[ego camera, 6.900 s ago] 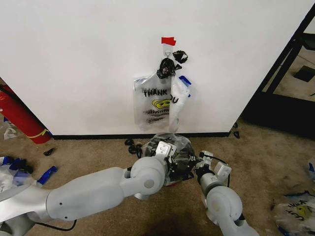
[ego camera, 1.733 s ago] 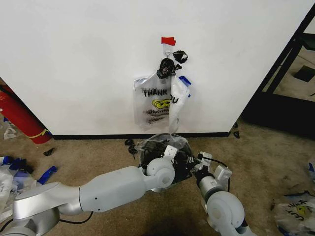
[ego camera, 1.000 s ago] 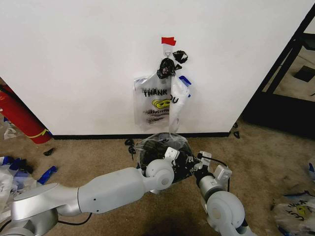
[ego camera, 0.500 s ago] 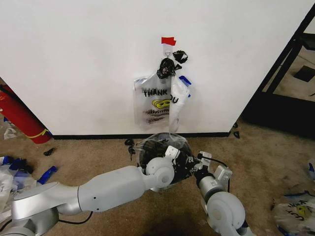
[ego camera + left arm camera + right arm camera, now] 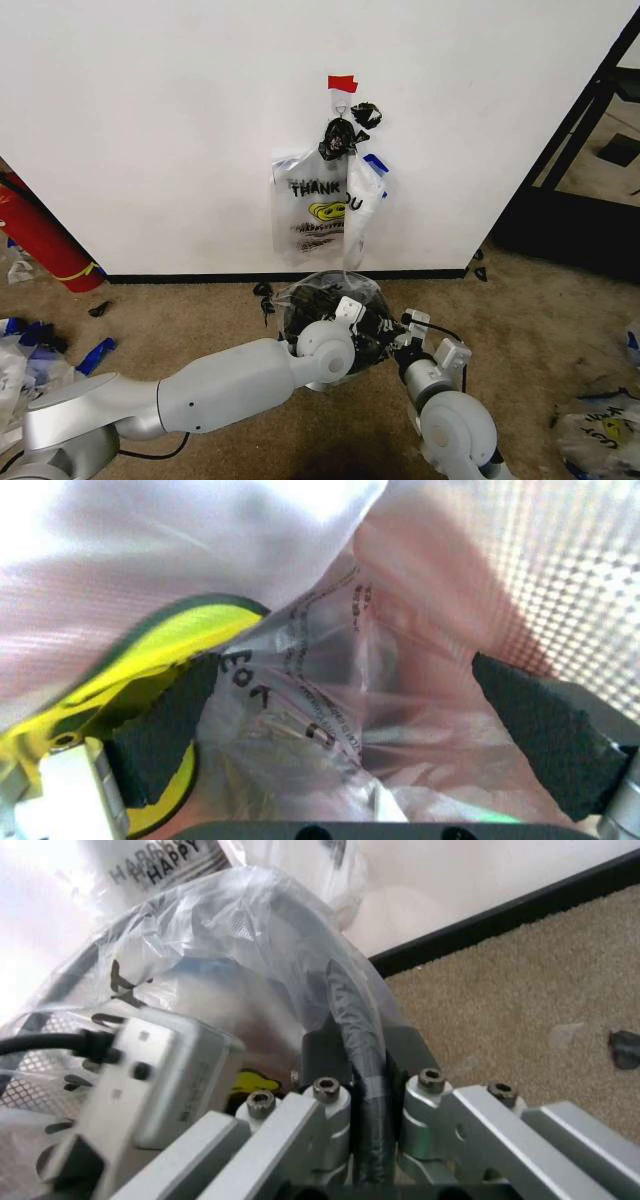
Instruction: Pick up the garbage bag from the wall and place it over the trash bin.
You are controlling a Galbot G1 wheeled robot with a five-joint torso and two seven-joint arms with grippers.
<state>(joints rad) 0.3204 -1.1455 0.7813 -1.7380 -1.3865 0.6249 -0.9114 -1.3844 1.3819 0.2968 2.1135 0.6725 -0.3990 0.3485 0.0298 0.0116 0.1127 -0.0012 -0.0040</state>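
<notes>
A see-through garbage bag is draped over the black wire-mesh trash bin on the carpet below the wall. My left gripper reaches down inside the bin. In the left wrist view the left gripper is open, with bag film and a yellow smiley between its black pads; mesh shows behind. My right gripper is at the bin's right side. In the right wrist view the right gripper is shut on the bag-covered rim.
More "THANK YOU" bags hang from black knotted lumps under a red tape patch. A red cylinder leans at the left. Bag scraps lie on the left floor, another bag right. A black frame stands at the right.
Since the earliest frame my left arm has shifted to the right and lowered its gripper deeper into the bin. Over the last second nothing has visibly moved.
</notes>
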